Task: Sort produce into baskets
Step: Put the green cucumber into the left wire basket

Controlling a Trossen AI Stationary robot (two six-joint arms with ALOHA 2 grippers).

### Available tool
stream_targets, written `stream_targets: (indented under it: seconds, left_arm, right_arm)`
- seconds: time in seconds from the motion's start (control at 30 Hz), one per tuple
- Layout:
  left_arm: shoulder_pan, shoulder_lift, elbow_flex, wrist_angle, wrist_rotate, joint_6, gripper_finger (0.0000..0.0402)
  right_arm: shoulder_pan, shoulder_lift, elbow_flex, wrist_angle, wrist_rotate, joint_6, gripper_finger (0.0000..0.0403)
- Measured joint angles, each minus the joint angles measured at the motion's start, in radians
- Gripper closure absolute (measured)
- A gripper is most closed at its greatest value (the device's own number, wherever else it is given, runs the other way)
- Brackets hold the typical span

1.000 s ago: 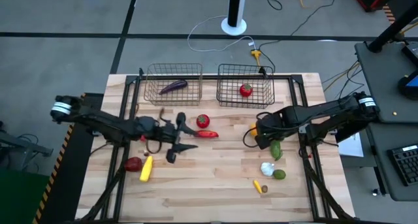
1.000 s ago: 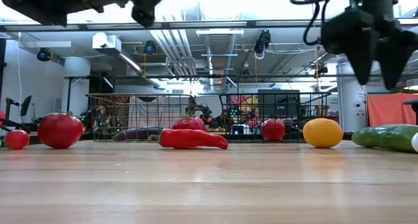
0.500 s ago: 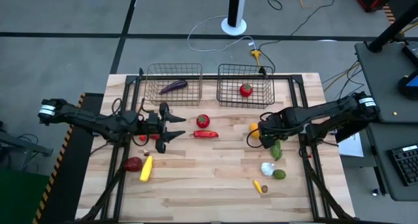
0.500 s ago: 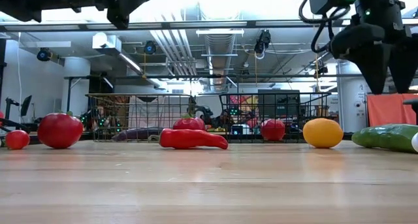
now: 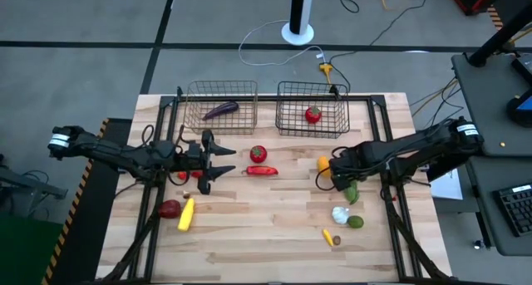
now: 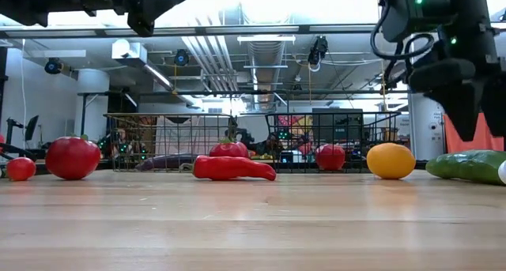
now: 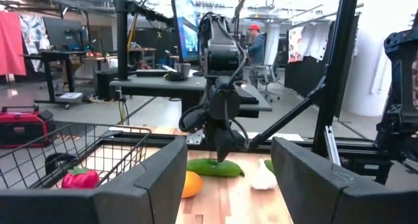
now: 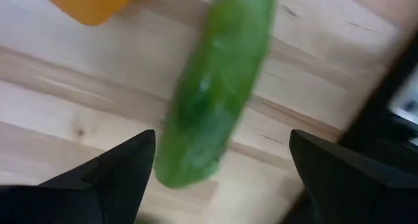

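Observation:
My right gripper (image 5: 341,179) points down, open, just above the green cucumber (image 8: 215,100), which lies flat on the table; its fingers stand on either side of the cucumber without touching it. An orange (image 5: 323,163) lies beside the cucumber. My left gripper (image 5: 221,162) hovers level over the table's left half, open and empty, pointing toward the right. The copper basket (image 5: 220,95) holds a purple eggplant (image 5: 220,110). The dark basket (image 5: 312,98) holds a red piece (image 5: 312,114). A tomato (image 5: 258,154) and a red pepper (image 5: 263,170) lie mid-table.
White garlic (image 5: 340,213), a green piece (image 5: 356,222) and a small yellow piece (image 5: 328,236) lie near the right front. Yellow corn (image 5: 185,214) and a red tomato (image 5: 169,208) lie at the left front. The front middle is bare wood.
My left gripper has drawn back toward the table's left and far edges and tipped up to level, then kept still. My right gripper has sunk toward the cucumber, still open.

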Motion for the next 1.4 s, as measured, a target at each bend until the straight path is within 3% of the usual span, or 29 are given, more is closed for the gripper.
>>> stream_targets:
  seconds: [0.53,1.03,1.23,1.4]
  left_arm:
    - [0.000,0.004,0.000,-0.002,-0.001,0.000,0.0197]
    - [0.000,0.020,0.000,-0.002,-0.001,0.000,0.0197]
    - [0.000,0.020,0.000,-0.002,-0.001,-0.002,0.0197]
    - [0.000,0.020,0.001,-0.005,-0.001,-0.009,0.0197]
  right_arm:
    - [0.000,0.003,-0.144,0.171,0.053,0.016,0.0063]
    - [0.000,0.003,-0.145,0.193,0.062,0.052,0.0184]
    - [0.000,0.000,-0.141,0.185,0.077,0.046,0.0195]
    - [0.000,-0.023,-0.060,0.074,0.106,0.036,0.0196]
